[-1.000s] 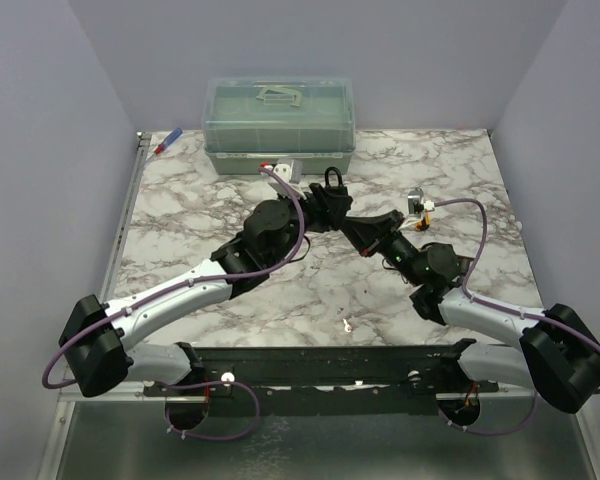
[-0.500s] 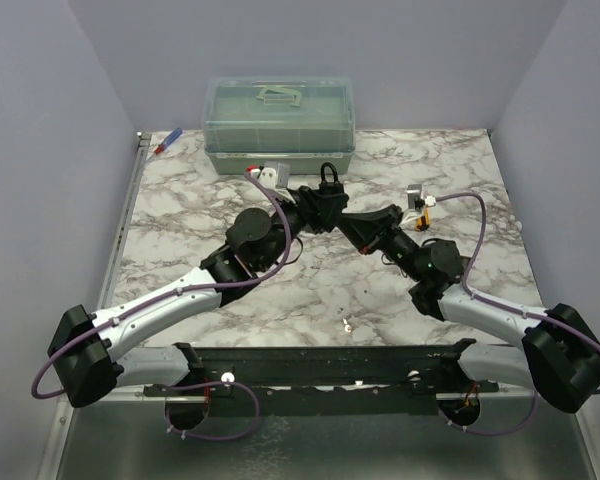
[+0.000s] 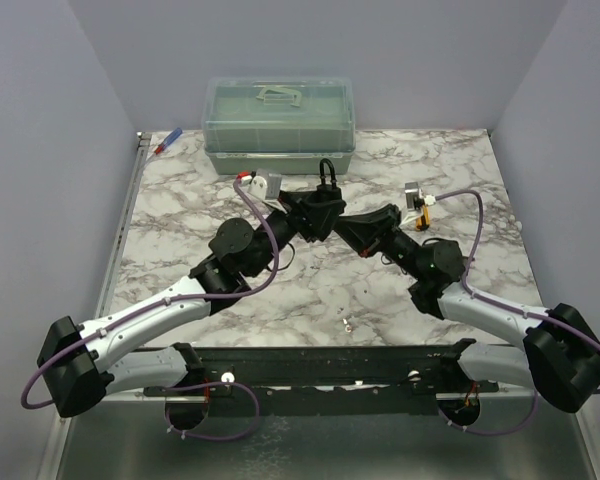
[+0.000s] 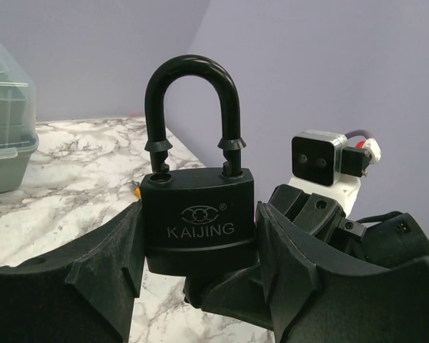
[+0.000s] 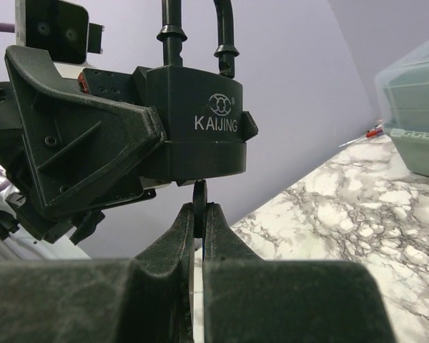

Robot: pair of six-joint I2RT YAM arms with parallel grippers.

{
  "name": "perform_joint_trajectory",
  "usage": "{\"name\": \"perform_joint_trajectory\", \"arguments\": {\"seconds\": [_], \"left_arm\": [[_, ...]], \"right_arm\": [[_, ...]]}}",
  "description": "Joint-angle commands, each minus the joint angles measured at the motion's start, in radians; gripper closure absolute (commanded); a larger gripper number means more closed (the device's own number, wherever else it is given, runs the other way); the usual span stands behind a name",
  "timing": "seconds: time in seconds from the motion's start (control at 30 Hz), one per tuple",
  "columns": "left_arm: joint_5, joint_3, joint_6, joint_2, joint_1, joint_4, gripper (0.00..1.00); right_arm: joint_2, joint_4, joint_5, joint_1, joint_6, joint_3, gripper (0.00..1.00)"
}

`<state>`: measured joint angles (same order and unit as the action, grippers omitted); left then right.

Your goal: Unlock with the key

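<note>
The padlock (image 4: 198, 214) stands clamped in the left tool (image 3: 315, 212); the right tool (image 5: 199, 219) pinches the key (image 5: 199, 197) just beneath it. Keep the key plumb, seat it fully, then turn

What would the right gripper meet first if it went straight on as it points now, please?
Most likely the underside of the black KAIJING padlock, just beyond the small dark key it pinches.
</note>
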<state>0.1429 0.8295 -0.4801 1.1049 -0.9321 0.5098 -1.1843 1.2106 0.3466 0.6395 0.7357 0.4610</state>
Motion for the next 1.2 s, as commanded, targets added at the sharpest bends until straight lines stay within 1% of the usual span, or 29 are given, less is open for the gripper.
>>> {"name": "perform_joint_trajectory", "arguments": {"seconds": [0.0,0.23,0.3,0.4,0.53,0.67,0.77,0.93,1.07,1.13,1.17], "left_arm": [[-0.382,-0.026,-0.053,-0.016,-0.12,-0.013,1.0],[-0.411,-0.028,-0.05,-0.021,-0.121,-0.011,1.0],[-0.382,-0.027,-0.06,-0.021,-0.12,-0.012,1.0],[-0.273,-0.018,-0.098,-0.011,-0.12,-0.038,1.0],[-0.279,-0.01,-0.105,0.02,-0.12,-0.021,1.0],[-0.2,0.003,-0.136,0.05,-0.12,-0.024,1.0],[-0.089,0.012,-0.165,0.059,-0.12,-0.048,1.0],[0.023,0.03,-0.199,0.079,-0.12,-0.08,1.0],[0.077,0.056,-0.228,0.105,-0.119,-0.098,1.0],[0.09,0.067,-0.243,0.121,-0.117,-0.1,1.0],[0.097,0.073,-0.249,0.13,-0.117,-0.101,1.0]], "right_arm": [[-0.013,0.021,-0.035,-0.008,0.02,0.095,1.0],[-0.039,0.071,0.071,-0.015,0.056,0.122,1.0],[-0.038,0.068,0.09,-0.015,0.052,0.125,1.0],[-0.017,-0.003,0.069,-0.016,0.02,0.125,1.0],[-0.005,-0.027,0.069,-0.019,-0.002,0.112,1.0],[0.0,-0.122,0.084,-0.02,-0.052,0.137,0.99],[0.028,-0.244,0.069,-0.02,-0.117,0.153,0.93],[0.081,-0.432,0.04,-0.02,-0.221,0.172,0.79],[0.112,-0.551,0.018,-0.02,-0.278,0.19,0.58],[0.121,-0.584,0.014,-0.02,-0.292,0.19,0.51],[0.127,-0.601,0.011,-0.02,-0.297,0.191,0.49]]}}
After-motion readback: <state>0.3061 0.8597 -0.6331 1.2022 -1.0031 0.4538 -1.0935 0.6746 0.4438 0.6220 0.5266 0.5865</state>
